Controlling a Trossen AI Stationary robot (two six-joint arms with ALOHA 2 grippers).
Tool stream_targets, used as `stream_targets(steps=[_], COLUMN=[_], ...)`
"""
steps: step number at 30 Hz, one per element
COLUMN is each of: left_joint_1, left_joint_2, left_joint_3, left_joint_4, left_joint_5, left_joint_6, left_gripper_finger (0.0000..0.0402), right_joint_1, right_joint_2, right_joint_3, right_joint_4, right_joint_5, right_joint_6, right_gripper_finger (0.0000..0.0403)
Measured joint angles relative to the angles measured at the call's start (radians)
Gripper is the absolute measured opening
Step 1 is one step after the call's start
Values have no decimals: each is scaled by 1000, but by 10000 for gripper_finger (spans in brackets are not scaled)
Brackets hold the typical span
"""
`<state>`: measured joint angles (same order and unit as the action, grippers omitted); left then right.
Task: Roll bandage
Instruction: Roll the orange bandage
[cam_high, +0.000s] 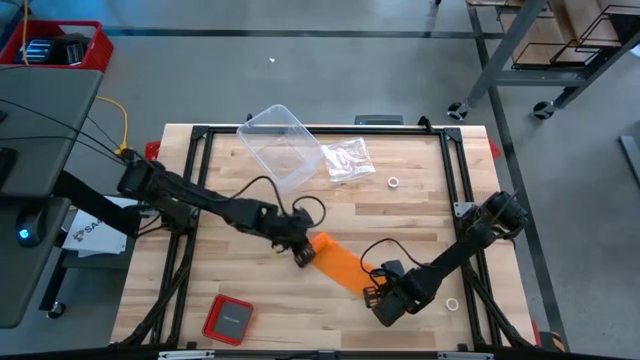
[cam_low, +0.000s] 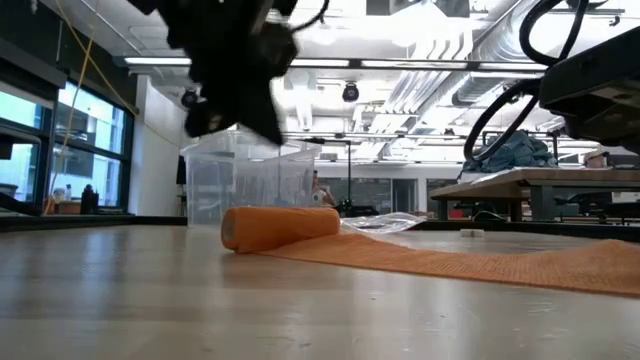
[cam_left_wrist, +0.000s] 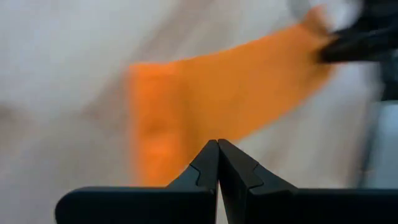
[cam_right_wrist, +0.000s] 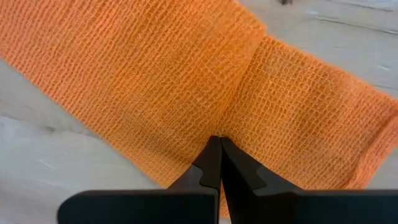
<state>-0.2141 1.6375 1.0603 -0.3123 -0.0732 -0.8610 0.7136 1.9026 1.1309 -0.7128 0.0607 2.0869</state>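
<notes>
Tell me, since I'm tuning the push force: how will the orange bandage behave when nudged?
The bandage is probably floppy: its unrolled tail lies limp and flat on the table. The rolled end looks apt to roll, being a small cylinder lying on its side. The open mesh weave seen at the right tool suggests it is light and grippy rather than slippery.

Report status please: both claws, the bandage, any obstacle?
Left claw shut, above the rolled end of the bandage. Right claw shut, tips on the flat end. Bandage partly rolled. Clear container and plastic bag side by side.
</notes>
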Motion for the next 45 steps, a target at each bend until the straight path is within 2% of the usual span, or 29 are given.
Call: stream_targets(steps=[2, 4, 10, 15, 20, 30, 40, 43, 45], left_joint_1=[-9, -13, -16, -8, 32, 107, 178, 194, 196], left_joint_2=[42, 113, 299, 363, 360, 346, 226, 180, 153], left_joint_3=[12, 47, 217, 317, 336, 320, 309, 291, 290], left_joint_4=[94, 111, 1, -136, -197, -333, -544, -553, -526], left_joint_5=[33, 75, 107, 38, -35, -29, -185, -197, -173], left_joint_6=[-32, -43, 21, 120, 176, 287, 495, 490, 434], left_gripper_finger=[0, 0, 0, 0, 0, 0, 0, 0, 0], right_joint_1=[0, -5, -12, -12, 3, 58, 111, 112, 111], right_joint_2=[0, 0, 0, 0, 0, 0, 0, 0, 0], right_joint_3=[0, -1, -1, -1, -1, 0, 0, 0, 0], right_joint_4=[2, 6, 18, 22, 26, 32, 11, 8, 9], right_joint_5=[0, 0, -4, -4, 3, -27, -87, -95, -95], right_joint_6=[0, 0, 0, 1, 29, 71, 87, 88, 88], right_gripper_finger=[0, 0, 0, 0, 0, 0, 0, 0, 0])
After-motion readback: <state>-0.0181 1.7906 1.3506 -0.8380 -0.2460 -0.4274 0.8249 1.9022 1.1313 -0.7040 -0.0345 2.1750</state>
